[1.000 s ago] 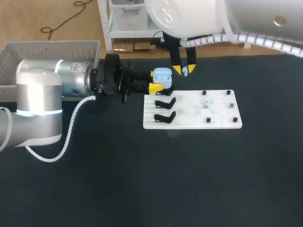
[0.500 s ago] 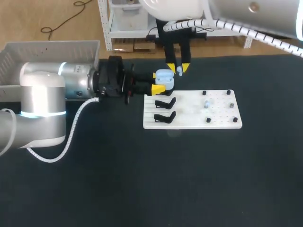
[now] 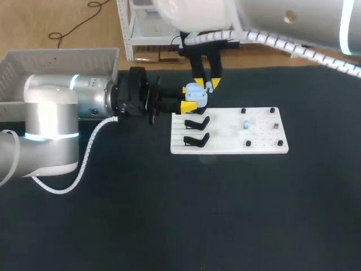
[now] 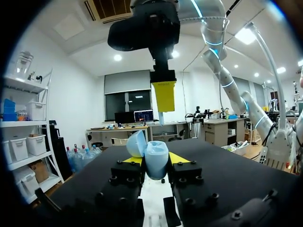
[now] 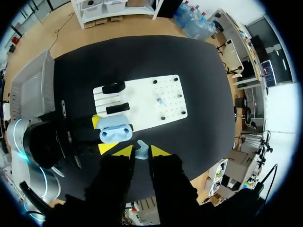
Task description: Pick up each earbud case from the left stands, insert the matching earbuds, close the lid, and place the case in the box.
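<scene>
The left tool [image 4: 154,163] is clamped on the open earbud case [image 5: 115,133]. It holds the case above the table, at the white board's [image 3: 259,141] far-left corner, with the long axis roughly left to right. The right tool [image 3: 207,84] hangs just above, fingertips pinching a pale earbud [image 5: 141,147]. The case's wells lie slightly left of and nearer than that earbud, so insertion probably needs a short shift that way, then down.

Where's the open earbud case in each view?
Head view: earbud case by the white board's far left corner.
Left wrist view: earbud case in left gripper, lid open.
Right wrist view: earbud case just ahead of right gripper.
Shared landmark: left gripper clamping it.
</scene>
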You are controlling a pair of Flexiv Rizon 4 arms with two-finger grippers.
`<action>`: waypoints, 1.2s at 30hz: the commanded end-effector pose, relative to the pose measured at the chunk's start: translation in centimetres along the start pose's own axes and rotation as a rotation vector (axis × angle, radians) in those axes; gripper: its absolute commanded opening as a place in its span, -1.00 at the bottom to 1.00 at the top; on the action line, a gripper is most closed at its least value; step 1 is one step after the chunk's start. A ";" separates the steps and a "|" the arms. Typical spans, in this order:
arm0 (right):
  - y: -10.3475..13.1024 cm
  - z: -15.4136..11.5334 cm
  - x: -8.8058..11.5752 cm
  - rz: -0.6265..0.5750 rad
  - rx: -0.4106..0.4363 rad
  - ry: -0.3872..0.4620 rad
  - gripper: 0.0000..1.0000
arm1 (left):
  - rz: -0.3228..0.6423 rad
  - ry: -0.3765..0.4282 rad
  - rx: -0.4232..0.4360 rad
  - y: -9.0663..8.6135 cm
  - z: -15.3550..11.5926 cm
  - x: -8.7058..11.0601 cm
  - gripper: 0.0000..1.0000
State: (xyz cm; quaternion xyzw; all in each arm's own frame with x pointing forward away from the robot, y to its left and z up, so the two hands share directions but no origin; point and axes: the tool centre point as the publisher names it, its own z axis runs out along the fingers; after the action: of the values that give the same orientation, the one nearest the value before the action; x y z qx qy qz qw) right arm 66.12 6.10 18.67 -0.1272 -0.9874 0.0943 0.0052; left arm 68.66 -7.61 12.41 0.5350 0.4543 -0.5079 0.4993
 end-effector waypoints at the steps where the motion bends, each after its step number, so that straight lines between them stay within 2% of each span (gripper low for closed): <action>1: 1.2 0.0 0.3 0.031 0.047 -0.014 -1.00 | 0.002 -0.001 -0.003 0.0 0.0 0.1 -1.00; 13: 2.2 0.3 -0.1 0.089 0.093 -0.014 -1.00 | 0.002 -0.001 -0.003 0.0 0.0 0.1 -1.00; 36: 2.7 0.9 -1.1 0.124 0.110 0.016 -1.00 | 0.002 -0.001 -0.003 0.0 0.0 0.1 -1.00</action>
State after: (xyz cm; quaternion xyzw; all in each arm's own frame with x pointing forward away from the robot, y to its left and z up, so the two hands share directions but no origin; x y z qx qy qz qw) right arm 67.64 8.35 17.28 -0.1856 -0.9712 0.1488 0.0115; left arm 68.67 -7.61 12.41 0.5350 0.4544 -0.5079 0.4994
